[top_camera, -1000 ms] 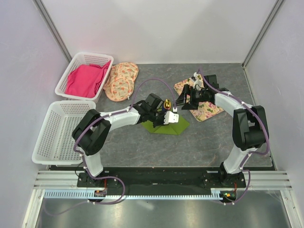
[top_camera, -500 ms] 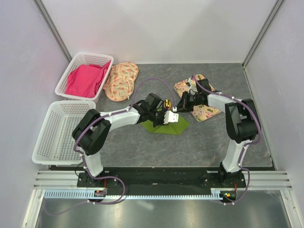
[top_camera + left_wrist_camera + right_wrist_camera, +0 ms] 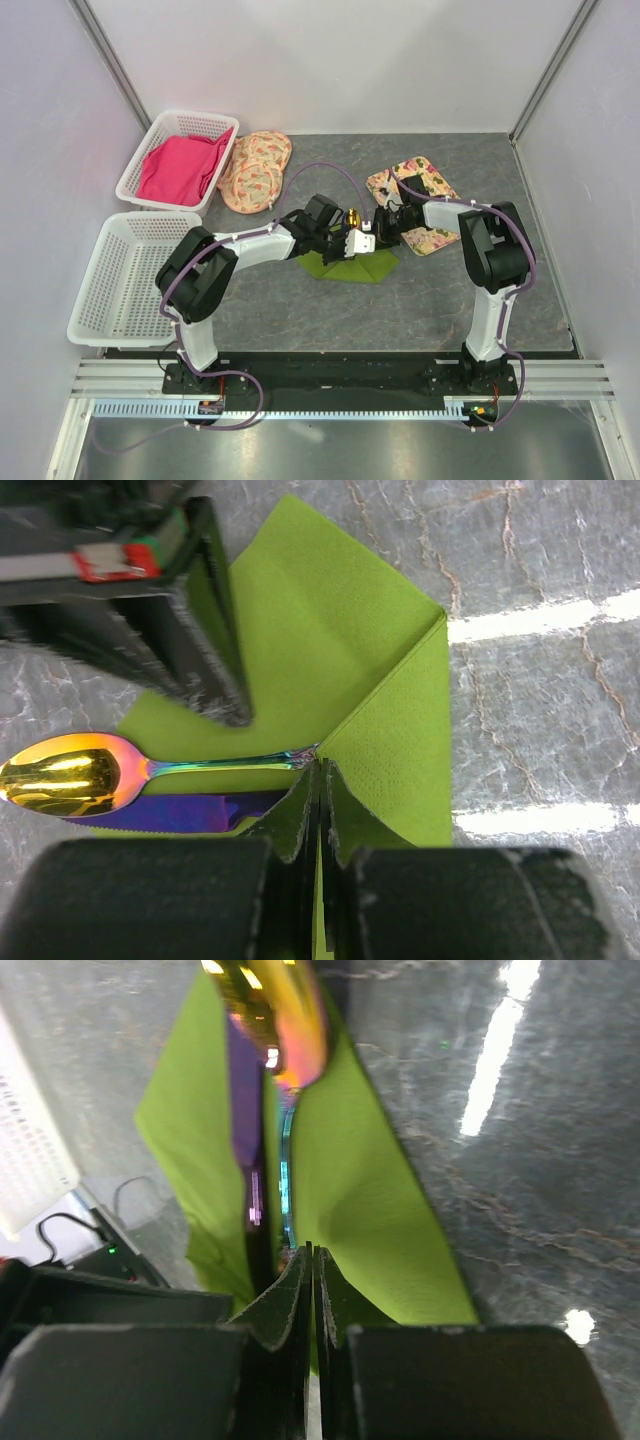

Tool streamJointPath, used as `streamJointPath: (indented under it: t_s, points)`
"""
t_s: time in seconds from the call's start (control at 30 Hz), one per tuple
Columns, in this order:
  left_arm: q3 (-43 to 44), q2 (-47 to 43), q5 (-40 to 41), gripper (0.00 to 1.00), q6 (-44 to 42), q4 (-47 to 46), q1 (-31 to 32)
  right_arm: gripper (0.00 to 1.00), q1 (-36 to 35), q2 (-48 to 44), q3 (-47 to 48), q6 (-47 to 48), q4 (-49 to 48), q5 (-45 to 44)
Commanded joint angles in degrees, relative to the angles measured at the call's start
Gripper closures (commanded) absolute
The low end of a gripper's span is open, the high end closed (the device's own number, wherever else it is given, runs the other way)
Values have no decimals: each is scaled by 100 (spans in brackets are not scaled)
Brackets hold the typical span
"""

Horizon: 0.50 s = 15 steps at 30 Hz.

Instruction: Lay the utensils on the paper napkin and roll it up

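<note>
**Lime-green paper napkin (image 3: 330,630) pinched from two sides, utensils tucked in the fold**

On my left wrist feed, the left gripper (image 3: 320,780) has its fingers pressed tight together on a raised corner of the napkin, with green paper showing between them. Just beside that pinch lie the utensils. The gold spoon (image 3: 65,775) has its bowl poking out past the napkin's edge, and the blue utensil (image 3: 170,812) lies right alongside it. Both handles run in under the lifted flap.

Switching to the right wrist, the right gripper (image 3: 311,1260) is closed to a slit as well. It sits at the napkin's edge with paper lying nearly flat on either side of the utensils.

From above, the napkin sits mid-table (image 3: 400,300) with both arms meeting over it. The floral mat (image 3: 430,195) is just behind the right arm. Off to the left is a white basket (image 3: 110,275), and a second basket beyond it holds a pink cloth (image 3: 178,168).
</note>
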State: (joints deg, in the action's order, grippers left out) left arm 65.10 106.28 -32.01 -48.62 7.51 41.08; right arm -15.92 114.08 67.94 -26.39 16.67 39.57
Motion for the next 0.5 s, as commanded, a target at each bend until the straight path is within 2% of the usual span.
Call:
streamJointPath:
  t_s: [0.0, 0.47]
  points:
    - [135, 59, 10, 98, 186, -364, -47, 92, -60, 158, 334, 353, 302, -327]
    - [170, 288, 239, 98, 283, -592, -118, 92, -157, 361, 624, 635, 619, -442]
